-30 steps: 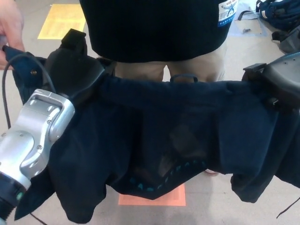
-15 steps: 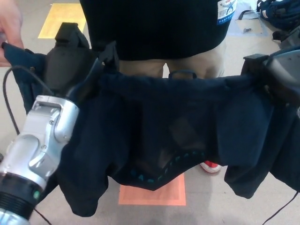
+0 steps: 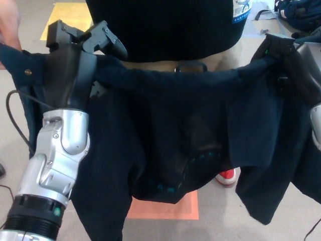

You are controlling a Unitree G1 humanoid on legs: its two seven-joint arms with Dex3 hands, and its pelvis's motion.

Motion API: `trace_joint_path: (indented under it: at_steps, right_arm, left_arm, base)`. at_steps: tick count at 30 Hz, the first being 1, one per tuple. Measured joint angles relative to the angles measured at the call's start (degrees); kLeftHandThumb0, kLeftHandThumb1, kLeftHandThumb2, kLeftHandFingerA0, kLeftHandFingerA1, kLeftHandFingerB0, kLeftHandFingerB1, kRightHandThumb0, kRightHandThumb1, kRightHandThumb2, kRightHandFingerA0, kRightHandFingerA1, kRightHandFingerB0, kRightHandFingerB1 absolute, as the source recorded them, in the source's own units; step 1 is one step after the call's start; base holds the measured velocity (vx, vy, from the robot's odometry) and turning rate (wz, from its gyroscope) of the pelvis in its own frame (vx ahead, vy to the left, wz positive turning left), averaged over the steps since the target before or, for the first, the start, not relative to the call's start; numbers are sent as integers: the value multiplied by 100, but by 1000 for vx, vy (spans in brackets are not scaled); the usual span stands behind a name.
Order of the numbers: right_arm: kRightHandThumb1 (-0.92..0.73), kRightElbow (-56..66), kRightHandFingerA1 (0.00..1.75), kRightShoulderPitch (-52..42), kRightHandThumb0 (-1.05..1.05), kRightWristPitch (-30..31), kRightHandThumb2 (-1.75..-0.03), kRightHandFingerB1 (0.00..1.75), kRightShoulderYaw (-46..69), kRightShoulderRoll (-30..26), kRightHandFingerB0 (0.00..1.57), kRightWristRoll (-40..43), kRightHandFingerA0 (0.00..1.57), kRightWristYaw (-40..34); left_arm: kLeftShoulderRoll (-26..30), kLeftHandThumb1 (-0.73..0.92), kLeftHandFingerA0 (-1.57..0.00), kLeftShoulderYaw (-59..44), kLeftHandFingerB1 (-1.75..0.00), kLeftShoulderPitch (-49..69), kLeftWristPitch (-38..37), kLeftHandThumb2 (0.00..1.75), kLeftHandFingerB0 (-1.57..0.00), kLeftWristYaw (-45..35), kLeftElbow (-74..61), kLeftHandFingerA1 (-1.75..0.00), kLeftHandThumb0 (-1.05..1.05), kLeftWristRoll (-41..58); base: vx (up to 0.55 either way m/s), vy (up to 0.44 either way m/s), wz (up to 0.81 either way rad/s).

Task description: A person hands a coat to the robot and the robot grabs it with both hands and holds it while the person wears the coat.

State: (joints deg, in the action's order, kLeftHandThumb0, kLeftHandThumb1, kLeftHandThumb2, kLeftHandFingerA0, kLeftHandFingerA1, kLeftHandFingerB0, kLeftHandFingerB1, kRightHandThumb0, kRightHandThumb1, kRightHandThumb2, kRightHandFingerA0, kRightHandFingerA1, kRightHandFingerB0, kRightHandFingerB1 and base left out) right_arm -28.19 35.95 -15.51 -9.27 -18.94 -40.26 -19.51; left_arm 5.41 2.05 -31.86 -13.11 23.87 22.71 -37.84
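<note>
Both arms have lifted since 0.5 s ago: coat's top edge now sits higher in the head view, and the left hand has rotated more upright.

Nearest: silver left forearm comes in from the lower left. Hem of the dark navy fabric coat hangs low over an orange floor square, lining with teal stitching facing the camera.

Handling, my read: soft, limp, light-to-medium weight, no stiffness, so it sags between the 2 support points. Not fragile. Cloth can creep through hard fingers under a sleeve tug. Best hold is the shoulder/collar edge on each side, where the fabric is doubled and bunches up.

Left hand: black, at the coat's top left corner. Palm is against the shoulder fabric, and 2 fingers stick out above the edge; it looks clamped on the cloth lower down, but the grip point itself is hidden.

Right hand: mostly wrapped in cloth at the top right corner. Coat drapes over it, cannot tell how far its fingers are closed.

Coat is stretched roughly level between both hands, collar loop centred on the top edge.

Farthest: person in black top and khaki trousers stands just behind the coat, their hand on the coat's far left edge. Red shoe shows below the hem.
</note>
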Motion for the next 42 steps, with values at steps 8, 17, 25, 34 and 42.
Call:
trace_joint_path:
  at_steps: [8,17,25,34,42]
  right_arm:
    - [-76,-185,168,46,-2,-200,-75,123,80,172,69,-7,90,-637]
    - [-68,-364,116,294,-3,-417,-80,112,170,357,71,-2,117,-1305]
    - [-62,-354,119,633,-12,-617,-90,102,379,379,74,-5,118,-1895]
    - [-65,-236,126,1248,-14,-776,-85,105,511,319,74,-101,116,-2512]
    - [-65,-297,162,1565,-8,-818,-87,118,552,271,72,-177,98,-2959]
  left_arm:
    - [3,72,-90,-66,-135,-6,-249,79,-69,261,124,-154,-2,54]
    - [126,72,-75,-114,-135,-149,-472,84,-66,599,269,-164,-1,66]
    - [433,75,-90,-209,-129,-717,-813,79,-73,1083,403,-160,-5,37]
    - [865,68,-81,-222,-139,-1518,-962,87,-67,1692,398,-169,0,-141]
    - [1080,71,-84,-77,-141,-1694,-1012,75,-70,2205,380,-163,-2,-353]
  base:
    - [0,0,0]
    - [0,0,0]
    - [0,0,0]
    - [0,0,0]
    - [0,0,0]
